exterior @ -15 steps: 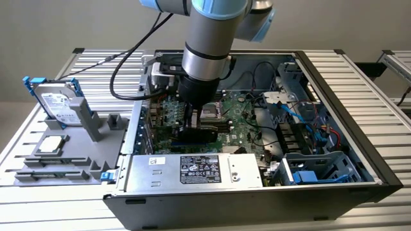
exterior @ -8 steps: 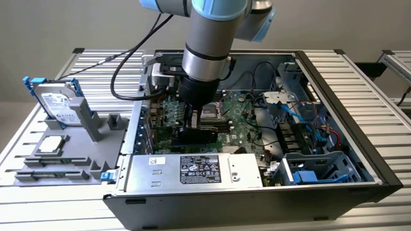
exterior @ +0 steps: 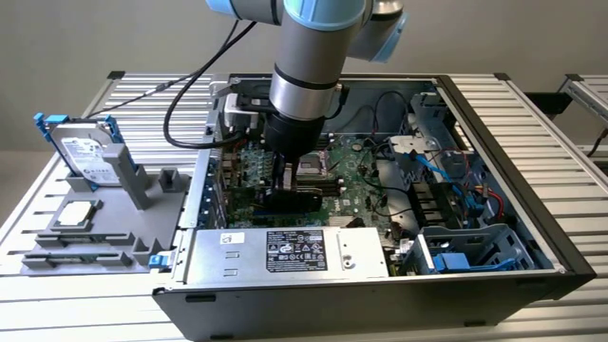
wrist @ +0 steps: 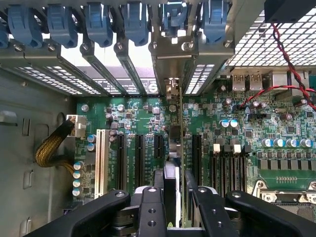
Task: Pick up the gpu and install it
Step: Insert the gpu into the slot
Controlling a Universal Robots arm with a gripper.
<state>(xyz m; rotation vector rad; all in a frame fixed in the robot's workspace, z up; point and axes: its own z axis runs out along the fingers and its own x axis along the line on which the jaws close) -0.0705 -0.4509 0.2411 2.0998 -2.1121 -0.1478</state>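
The gpu [wrist: 176, 148] shows edge-on in the wrist view, a thin card standing upright over the green motherboard [wrist: 237, 133] between the black expansion slots. Its silver end bracket [wrist: 172, 59] sits among the rear slot covers of the case. My gripper [wrist: 178, 210] is opening at the card's near end, one black finger [wrist: 150, 207] on each side. In the exterior view the gripper [exterior: 285, 182] reaches straight down into the open computer case [exterior: 532, 214], with the dark card [exterior: 287, 199] low against the motherboard [exterior: 357, 178].
A silver hard drive in a blue frame [exterior: 85, 153] and a square processor chip [exterior: 76, 212] rest on the grey fixture [exterior: 105, 231] at the exterior view's left. The power supply [exterior: 285, 251], blue slot latches [wrist: 98, 22] and red wires [wrist: 286, 64] crowd the card.
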